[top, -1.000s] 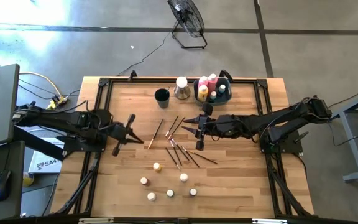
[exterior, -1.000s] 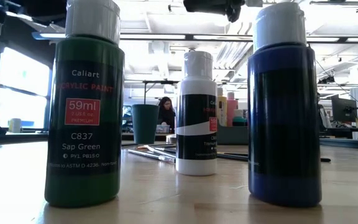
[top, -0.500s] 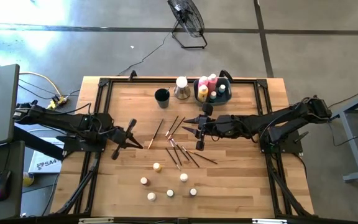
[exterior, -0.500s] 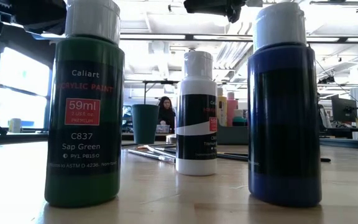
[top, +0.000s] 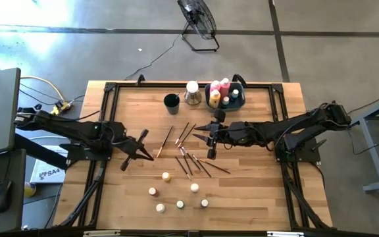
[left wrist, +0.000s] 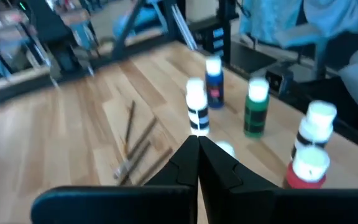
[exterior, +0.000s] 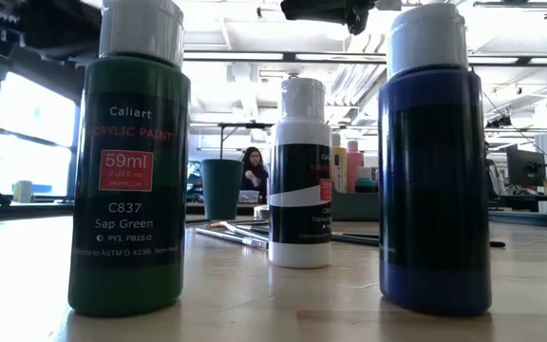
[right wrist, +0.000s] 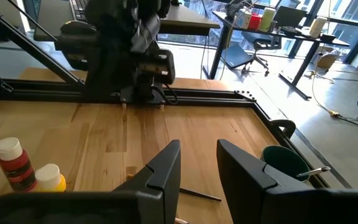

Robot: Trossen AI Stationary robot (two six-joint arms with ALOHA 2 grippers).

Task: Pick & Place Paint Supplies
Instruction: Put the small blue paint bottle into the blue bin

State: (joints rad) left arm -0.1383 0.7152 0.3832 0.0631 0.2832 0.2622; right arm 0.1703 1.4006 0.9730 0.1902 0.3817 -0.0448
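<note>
Stood only partly done. Counted a pink bottle [top: 224,83], a yellow bottle [top: 215,98] and a teal bottle [top: 234,95] already upright inside the bin [top: 243,97] at the far edge of the counter [top: 255,191]. Left to move: a scatter of thin brushes [top: 188,150] lying loose near the bin, on its near side, and six small capped bottles [top: 180,205] standing well apart from the bin, out toward the near edge. Nothing lifted at this point.

Right claw [top: 196,137] hung high over the brushes, the closer of the two to the bin, fingers [right wrist: 160,171] partly apart. Seemingly empty, with bare wood showing through the gap.

Left claw [top: 149,155] pointed at the brush pile from the side away from the bin, fingers [left wrist: 188,155] pressed fully together with nothing between them and nothing touched.
</note>
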